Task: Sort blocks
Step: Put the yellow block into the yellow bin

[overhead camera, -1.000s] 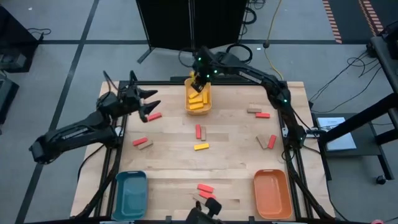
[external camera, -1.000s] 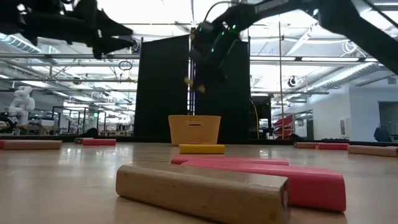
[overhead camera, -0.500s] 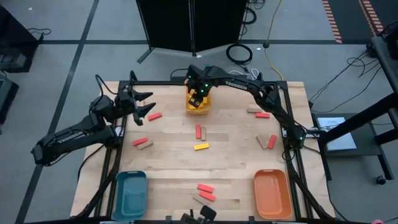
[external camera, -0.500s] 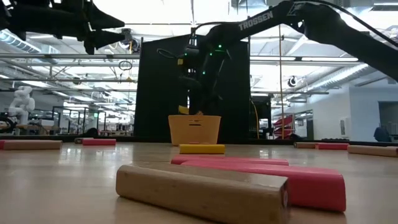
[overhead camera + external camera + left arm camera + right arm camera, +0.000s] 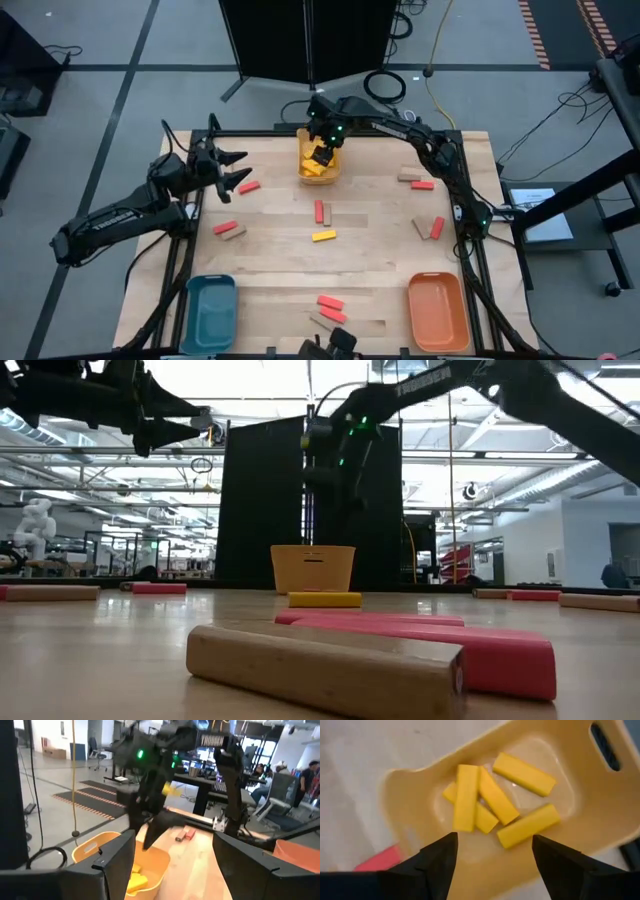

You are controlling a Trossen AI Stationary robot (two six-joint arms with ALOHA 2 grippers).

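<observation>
1. The right gripper point(image 5: 321, 155) hangs over the yellow tray point(image 5: 306, 172) at the far middle of the worktop point(image 5: 380, 255); its fingers point(image 5: 437, 857) are spread apart, holding nothing.
2. In that tray lie five yellow blocks point(image 5: 495, 805) (flat little bars, w/ squared ends), loosely heaped: two cross over a third, two lie apart toward the handle slot.
3. The left gripper point(image 5: 238, 168) hovers above the worktop's far left, fingers point(image 5: 117, 857) released, nothing betw. them.
4. Just beside it a red block point(image 5: 248, 186) lies flat on the wood.
5. Farther in on the left, a red block point(image 5: 224, 227) and a tan one point(image 5: 234, 232) sit side by side, near touching.
6. Centre: a red block point(image 5: 319, 210) beside a tan one point(image 5: 327, 213), both pointing away from the front edge; a lone yellow block point(image 5: 323, 236) just in front of them.
7. Far right: a tan block point(image 5: 408, 176) w/ a red block point(image 5: 422, 185) next to it.
8. Right side: a tan block point(image 5: 421, 229) and a red block point(image 5: 438, 228), angled, close together.
9. Front middle: two red blocks point(image 5: 331, 301) and a tan one point(image 5: 322, 322), clustered (these loom big in the low view).
10. The teal tray point(image 5: 210, 312) sits at the front left corner, the orange tray point(image 5: 437, 312) at the front right; I see no blocks in either.
</observation>
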